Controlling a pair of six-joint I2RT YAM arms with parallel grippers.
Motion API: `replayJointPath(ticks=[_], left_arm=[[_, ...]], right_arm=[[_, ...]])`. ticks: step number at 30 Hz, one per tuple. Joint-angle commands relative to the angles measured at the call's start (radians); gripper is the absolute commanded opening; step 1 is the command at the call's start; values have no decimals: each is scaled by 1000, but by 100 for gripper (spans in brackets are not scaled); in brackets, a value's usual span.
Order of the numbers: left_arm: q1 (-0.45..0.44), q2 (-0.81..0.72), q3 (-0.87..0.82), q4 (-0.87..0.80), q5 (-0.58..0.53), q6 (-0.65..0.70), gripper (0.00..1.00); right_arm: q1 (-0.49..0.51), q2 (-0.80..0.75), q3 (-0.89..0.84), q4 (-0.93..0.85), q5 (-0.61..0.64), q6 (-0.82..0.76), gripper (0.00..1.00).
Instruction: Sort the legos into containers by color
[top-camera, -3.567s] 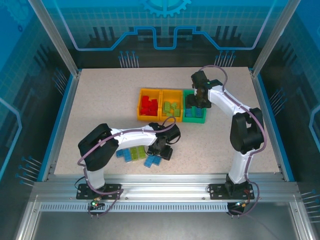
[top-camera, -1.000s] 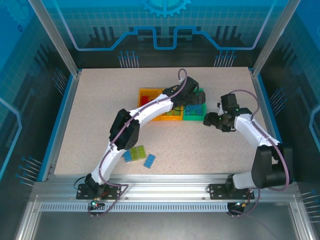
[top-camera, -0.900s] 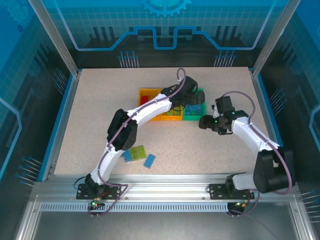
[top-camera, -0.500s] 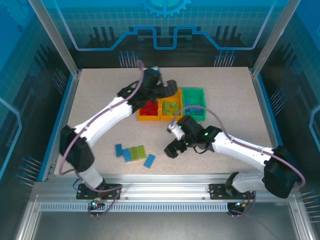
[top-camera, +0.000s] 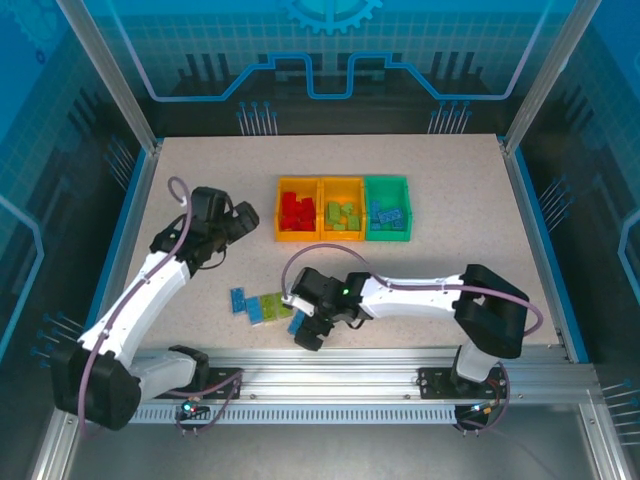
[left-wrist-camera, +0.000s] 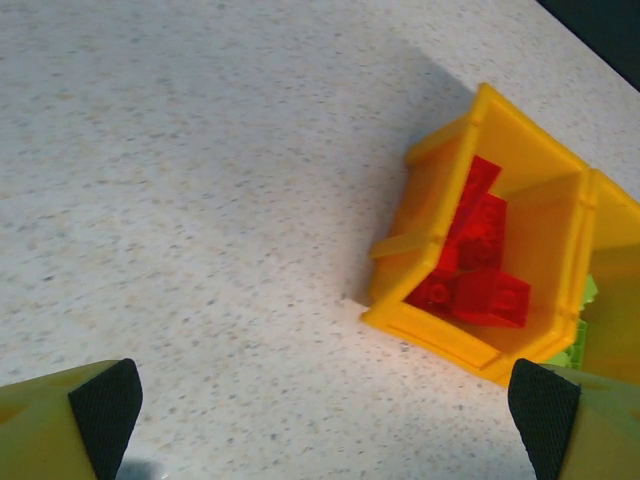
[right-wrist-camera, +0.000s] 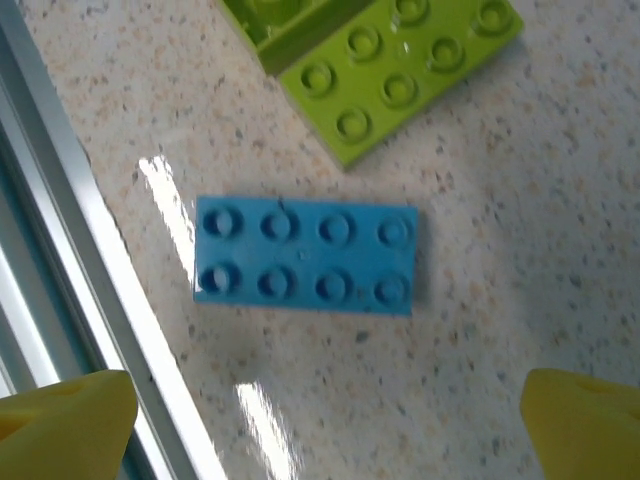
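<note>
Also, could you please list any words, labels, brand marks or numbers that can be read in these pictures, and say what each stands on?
No words, numbers or brand marks can be read.
On the flat blue eight-stud plastic brick: stud tops too blurred to show any embossing.
On the light green plastic brick: the same.
On the orange-yellow plastic bin: no label visible.
On the blue back panel: a gear outline and line pattern, no lettering.

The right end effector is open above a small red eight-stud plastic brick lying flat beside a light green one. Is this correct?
Only the colour is wrong: the right wrist view shows the open right end effector above a small blue eight-stud plastic brick, lying flat beside a light green plastic brick.
</note>
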Motion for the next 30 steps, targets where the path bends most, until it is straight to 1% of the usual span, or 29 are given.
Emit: replayJointPath(ticks=[1, 5, 12, 17, 19, 20, 22, 24, 26, 27, 30], left_arm=[[28, -42, -57, -78, 6, -5, 99], [51, -82, -102, -97, 9, -18, 99], [60, -118, -140, -100, 12, -33, 99], [64, -130, -150, -106, 10, -32, 99], [65, -135, -155, -105, 9, -34, 99], [66, -137, -157, -104, 9, -36, 99], [66, -138, -158, -104, 10, -38, 99], [66, -138, -159, -104, 7, -37, 99], [66, -138, -158, -107, 8, -38, 99], [66, -139, -158, -109, 7, -37, 99], [66, -141, -156, -119, 7, -37, 99]], right_arm=[[17, 58, 67, -3, -8, -10, 100], [23, 134, 133, -49, -23, -8, 100], [33, 232, 202, -101, -16, 5, 100], [37, 269, 224, -136, 8, 22, 95], [36, 275, 225, -137, 20, 26, 91], [36, 277, 227, -139, 23, 30, 88], [36, 282, 236, -147, 33, 35, 80], [37, 290, 248, -162, 50, 44, 69], [37, 293, 254, -179, 61, 40, 61], [36, 289, 254, -186, 71, 39, 60], [25, 248, 238, -193, 87, 38, 59]])
